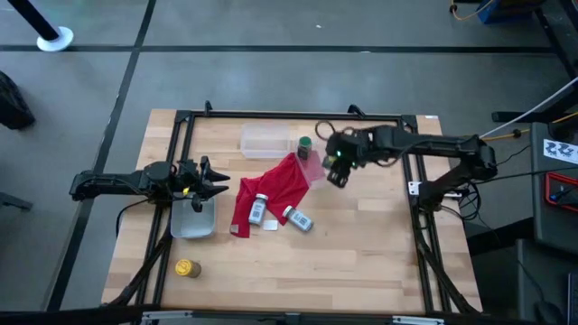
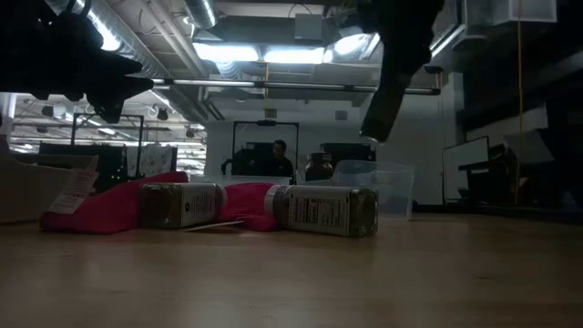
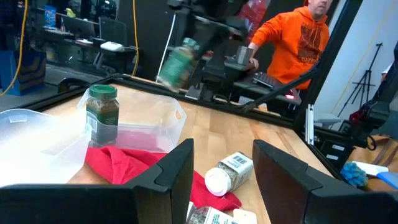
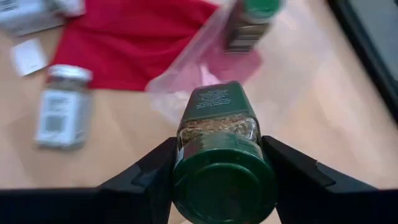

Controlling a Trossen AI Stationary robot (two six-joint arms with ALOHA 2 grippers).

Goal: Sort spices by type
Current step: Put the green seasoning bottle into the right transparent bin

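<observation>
Wooden desk [image 1: 361,262] takes up most of the high view, with the red cloth [image 1: 275,185] spread near the middle and one clear tub [image 1: 264,141] at the far edge, another clear tub [image 1: 193,219] under my left arm. Only a third clear tub, at the cloth's far right corner, seems to have a jar actually inside it, though the far one is hard to read from the low view.

So my right end effector [image 4: 219,163] is clenched on a green-capped jar [image 4: 219,140], held up in the air over the cloth's far corner. My left end effector [image 3: 224,168] hangs over the near-left tub with its fingers spread, holding nothing. The second green-capped jar [image 1: 304,145] stands upright inside the third tub, at a corner of the cloth. Two silver-grey jars lie on their sides: one [image 1: 258,208] on the cloth, the other [image 1: 297,218] on bare wood just beside it. The yellow jar [image 1: 185,267] sits well apart at the near-left corner.

What worries me: I'm gripping the jar by its smooth flat sides near the cap, so it could slip or twist if I swing fast. And setting it down next to its twin is tight, since a nudge would tip that upright jar, or a loose fold of cloth under the base could leave mine wobbling.
</observation>
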